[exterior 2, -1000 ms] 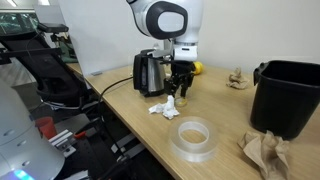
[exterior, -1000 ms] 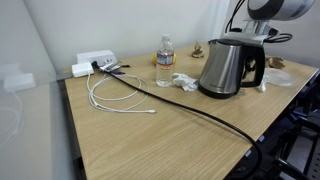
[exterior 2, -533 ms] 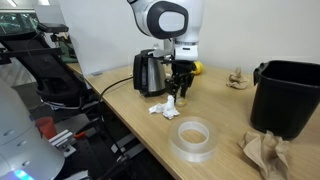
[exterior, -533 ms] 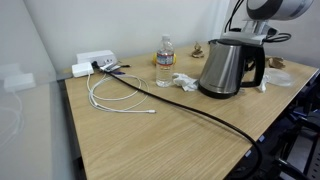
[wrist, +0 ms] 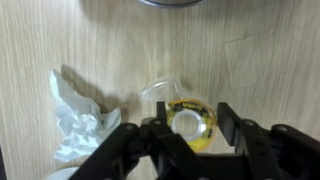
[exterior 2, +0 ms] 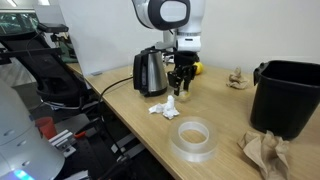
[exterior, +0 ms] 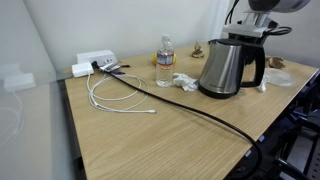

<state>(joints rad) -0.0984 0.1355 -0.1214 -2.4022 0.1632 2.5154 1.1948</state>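
In an exterior view the camera stands off the near left corner of the table (exterior: 180,140), slightly above it. It faces across the top towards the kettle (exterior: 225,65) at the far right. In an exterior view the camera sits low at another side, close to the tape roll (exterior 2: 194,138), with the kettle (exterior 2: 150,70) far behind. Both exterior views share the kettle and the tissue (exterior: 183,81) beside it. The wrist view looks straight down from very close onto the gripper (wrist: 190,130), a yellow roll of tape (wrist: 185,108), the tissue (wrist: 80,115) and the kettle's edge.
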